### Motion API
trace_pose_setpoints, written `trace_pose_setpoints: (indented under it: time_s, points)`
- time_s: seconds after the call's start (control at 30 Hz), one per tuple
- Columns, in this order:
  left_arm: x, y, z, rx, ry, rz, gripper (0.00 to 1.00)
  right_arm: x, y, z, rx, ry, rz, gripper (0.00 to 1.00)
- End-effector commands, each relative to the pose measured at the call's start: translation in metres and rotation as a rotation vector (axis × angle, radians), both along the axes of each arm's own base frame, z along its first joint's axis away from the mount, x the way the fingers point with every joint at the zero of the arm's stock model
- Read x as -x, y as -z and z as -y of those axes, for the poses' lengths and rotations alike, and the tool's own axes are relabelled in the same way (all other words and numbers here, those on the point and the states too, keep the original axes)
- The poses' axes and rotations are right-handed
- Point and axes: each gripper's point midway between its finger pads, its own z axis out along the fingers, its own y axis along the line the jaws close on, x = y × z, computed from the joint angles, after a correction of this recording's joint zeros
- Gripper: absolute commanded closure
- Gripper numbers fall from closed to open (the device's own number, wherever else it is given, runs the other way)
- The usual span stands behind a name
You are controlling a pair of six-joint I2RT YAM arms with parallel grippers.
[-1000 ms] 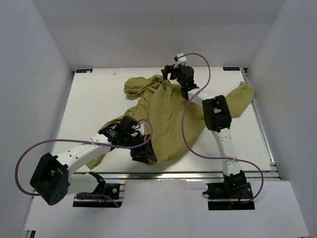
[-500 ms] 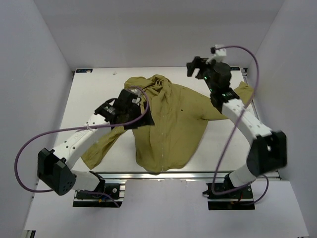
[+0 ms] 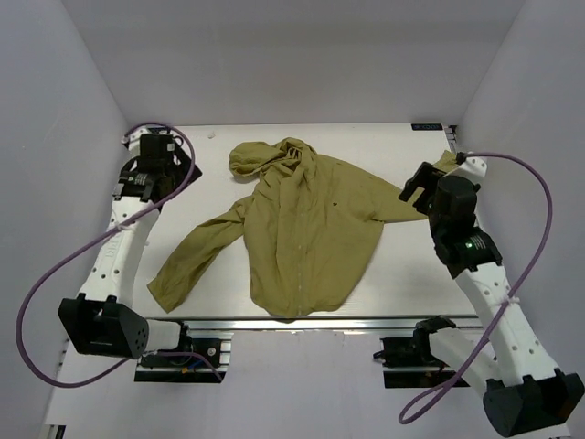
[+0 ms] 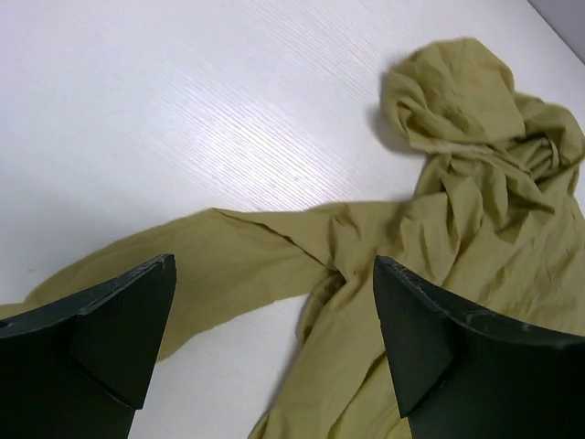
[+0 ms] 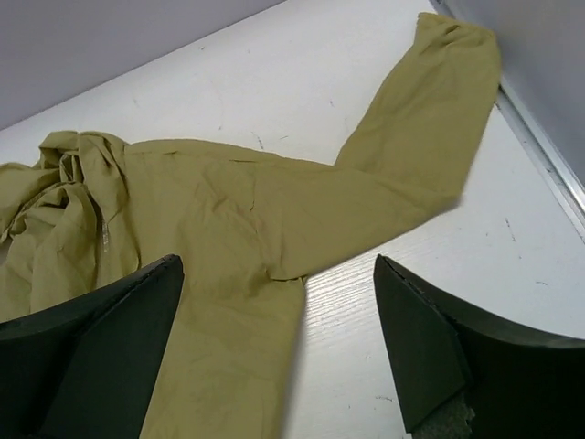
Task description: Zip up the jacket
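The olive-yellow jacket (image 3: 311,229) lies spread front-up in the middle of the white table (image 3: 210,302). Its hood (image 3: 251,155) is at the back left, one sleeve (image 3: 187,261) runs to the near left, and the other sleeve (image 3: 402,206) runs right. A front seam (image 3: 297,251) runs down its middle. My left gripper (image 3: 172,178) is open and empty, above the table's back left, apart from the jacket; its view shows the hood (image 4: 457,101) and sleeve (image 4: 228,247) between its open fingers (image 4: 110,338). My right gripper (image 3: 416,187) is open and empty above the right sleeve (image 5: 411,137).
White walls close the table in on the left, back and right. A metal rail (image 3: 347,322) runs along the near edge and another (image 5: 539,155) along the right edge. Purple cables (image 3: 55,274) loop off both arms.
Both arms have pulled away from the jacket, the left to the back left corner and the right to the right side. The jacket, bunched a second ago, now lies spread flat.
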Motion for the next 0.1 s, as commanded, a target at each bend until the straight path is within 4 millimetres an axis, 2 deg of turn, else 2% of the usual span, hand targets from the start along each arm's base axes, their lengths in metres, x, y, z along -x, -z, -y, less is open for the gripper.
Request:
trace_pose_setpoints:
  time_s: [0.0,0.07]
  points:
    - [0.0083,-0.0062,-0.0169,-0.002,-0.029,0.005,0.02,0.0111,-0.0001,0.0118,-0.003,0.065,0.004,0.11]
    - [0.0084,-0.0041,-0.0162,-0.008,-0.016,0.003,0.02,0.0108,-0.0019,0.0120,0.013,0.055,0.010,0.11]
